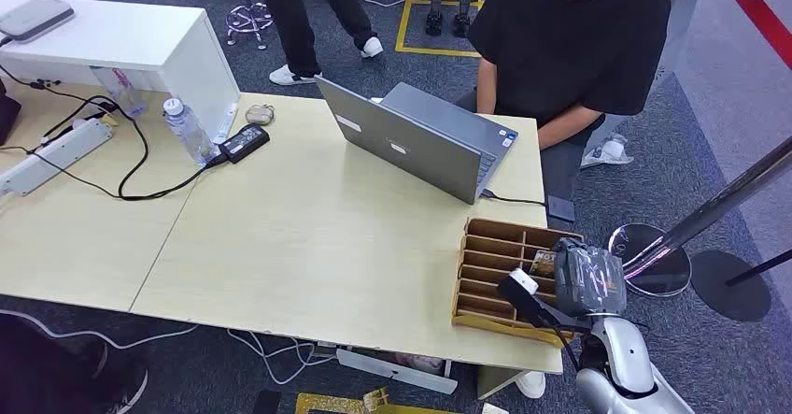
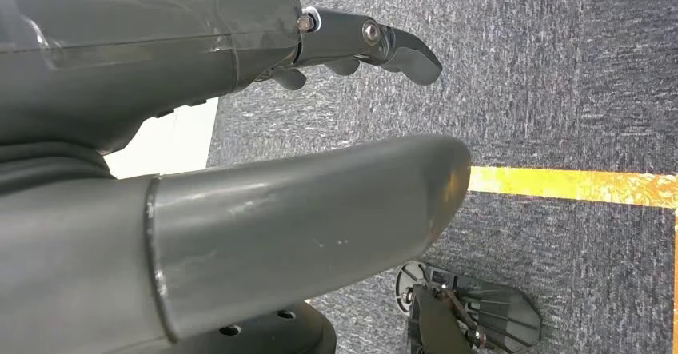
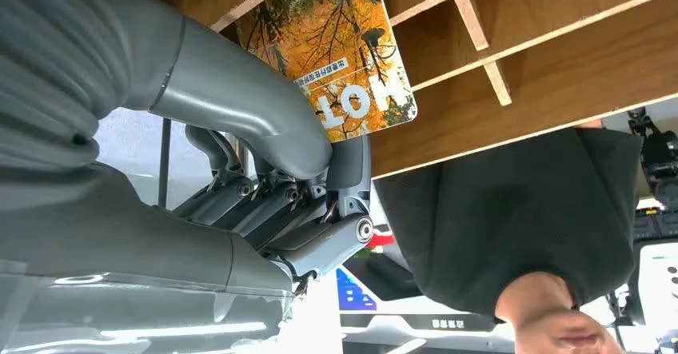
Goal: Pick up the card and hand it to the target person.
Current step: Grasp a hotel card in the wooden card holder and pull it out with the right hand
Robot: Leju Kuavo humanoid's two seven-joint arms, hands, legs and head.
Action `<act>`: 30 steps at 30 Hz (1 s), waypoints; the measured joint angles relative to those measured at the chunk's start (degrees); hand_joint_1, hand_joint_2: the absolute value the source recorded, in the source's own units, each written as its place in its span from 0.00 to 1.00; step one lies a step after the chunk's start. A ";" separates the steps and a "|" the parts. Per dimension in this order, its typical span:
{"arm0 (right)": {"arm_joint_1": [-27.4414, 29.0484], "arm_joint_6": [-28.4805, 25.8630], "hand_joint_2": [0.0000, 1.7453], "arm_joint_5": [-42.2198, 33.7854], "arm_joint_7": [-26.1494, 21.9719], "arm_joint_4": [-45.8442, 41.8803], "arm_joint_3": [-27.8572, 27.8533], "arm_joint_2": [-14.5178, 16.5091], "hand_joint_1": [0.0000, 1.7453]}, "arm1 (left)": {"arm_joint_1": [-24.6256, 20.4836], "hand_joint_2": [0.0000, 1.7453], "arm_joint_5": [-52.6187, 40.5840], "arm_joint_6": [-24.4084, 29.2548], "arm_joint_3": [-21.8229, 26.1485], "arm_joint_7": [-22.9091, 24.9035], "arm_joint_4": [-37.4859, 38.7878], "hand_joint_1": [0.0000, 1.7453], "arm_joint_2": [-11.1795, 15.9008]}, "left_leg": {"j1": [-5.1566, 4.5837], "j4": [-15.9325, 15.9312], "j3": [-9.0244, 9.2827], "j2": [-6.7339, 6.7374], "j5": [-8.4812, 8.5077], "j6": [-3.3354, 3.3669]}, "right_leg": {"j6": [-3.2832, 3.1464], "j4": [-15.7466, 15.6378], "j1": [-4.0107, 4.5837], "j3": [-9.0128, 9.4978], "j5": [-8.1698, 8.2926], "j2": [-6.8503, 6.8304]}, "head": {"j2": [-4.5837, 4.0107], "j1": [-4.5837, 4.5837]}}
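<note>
Your desk [image 1: 308, 236] runs ahead and to the left of the right hand [image 1: 560, 283]; person [image 1: 570, 49] sits beyond it, behind the laptop [image 1: 420, 138]. Wooden slotted tray [image 1: 490, 274] sits directly under that hand. Card [image 3: 340, 50] is pinched between thumb and fingers, one end down among the tray dividers. Left hand [image 2: 352, 46] hangs over the floor, loosely curled, holding nothing. Risk: pinch looks shallow near the card edge, so snagging a divider on lift could twist it out
</note>
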 joint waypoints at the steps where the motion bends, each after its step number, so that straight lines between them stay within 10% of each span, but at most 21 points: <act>1: 0.03 -0.21 1.00 0.00 0.00 0.00 -0.03 0.00 0.89 | 0.00 0.00 0.00 0.00 0.00 0.00 0.00 0.00 0.00 | 0.00 0.00 0.00 0.00 0.00 0.00 | 0.00 0.00 0.00 0.00 0.00 0.00 | 0.00 0.01; 30: 2.61 -8.43 1.00 4.08 -4.52 -0.93 -6.56 0.45 0.89 | 0.00 0.00 -0.04 -0.05 0.00 -0.65 0.00 0.00 0.00 | 0.00 0.00 -0.02 -0.01 0.00 0.00 | 0.00 0.00 0.00 0.01 0.00 -0.01 | 0.00 0.01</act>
